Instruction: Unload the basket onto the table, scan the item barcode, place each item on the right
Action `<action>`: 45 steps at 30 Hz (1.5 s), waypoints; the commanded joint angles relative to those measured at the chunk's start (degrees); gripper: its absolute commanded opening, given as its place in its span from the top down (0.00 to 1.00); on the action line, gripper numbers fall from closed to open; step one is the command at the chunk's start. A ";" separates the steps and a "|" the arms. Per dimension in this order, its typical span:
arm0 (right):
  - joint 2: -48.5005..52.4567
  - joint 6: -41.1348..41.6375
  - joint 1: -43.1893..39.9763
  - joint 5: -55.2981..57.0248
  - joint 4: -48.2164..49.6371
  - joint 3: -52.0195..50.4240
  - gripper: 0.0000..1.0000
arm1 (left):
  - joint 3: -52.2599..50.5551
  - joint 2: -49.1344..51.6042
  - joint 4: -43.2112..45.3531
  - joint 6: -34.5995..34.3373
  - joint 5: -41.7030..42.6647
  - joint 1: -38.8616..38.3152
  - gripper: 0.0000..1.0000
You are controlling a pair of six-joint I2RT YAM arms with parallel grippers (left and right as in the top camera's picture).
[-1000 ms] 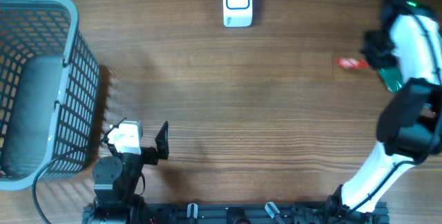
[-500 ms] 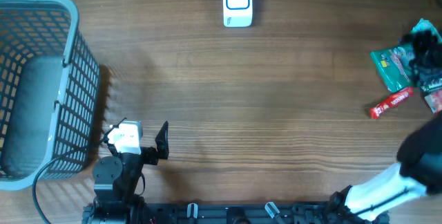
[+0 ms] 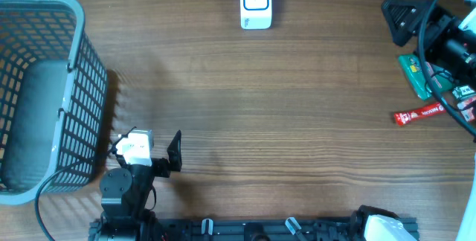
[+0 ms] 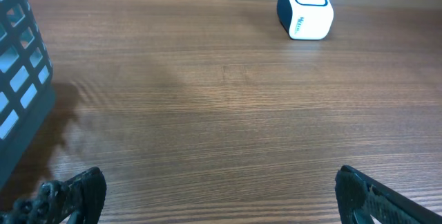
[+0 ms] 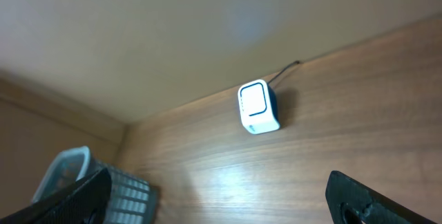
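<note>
Right now the goods to be scanned lie at the far right edge of the table point(image 3: 297, 122). A red snack bar point(image 3: 418, 113) lies flat on the wood, and just above it in the overhead view a green packet point(image 3: 410, 71) sits partly under the right arm. I cannot tell which of them is meant, and no barcode shows on either.

The right gripper point(image 5: 221, 198) is high above the table, its claw spread wide with nothing between the fingers. Its camera looks across the table to the white barcode scanner point(image 3: 256, 3), which sits at the far edge, well apart from the goods. The left gripper point(image 4: 221, 200) is likewise wide and empty, low over bare wood near the blue-grey basket point(image 3: 44, 3).

The bar looks light and slim, in a glossy wrapper that is probably slippery and may crumple over a fairly stiff core. I would take it across its narrow width near the middle, so that it does not pivot. The packet seems flat, thin and floppy. Pinching it at one edge looks likelier to work than pressing down on its face, and it may sag when lifted. Either way, the grip should leave the printed faces uncovered for the scanner.
</note>
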 commanded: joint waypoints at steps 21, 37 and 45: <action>-18.53 6.60 6.21 44.78 -2.56 -14.56 0.00 | 0.02 -0.09 -0.09 0.87 0.87 -0.11 0.00; -67.32 -7.08 8.04 31.50 47.21 -73.85 0.00 | 0.02 -0.09 -0.09 0.87 0.87 -0.11 0.00; -69.96 -8.72 8.04 31.52 59.45 -89.33 0.00 | 0.02 -0.09 -0.09 0.87 0.85 -0.11 0.00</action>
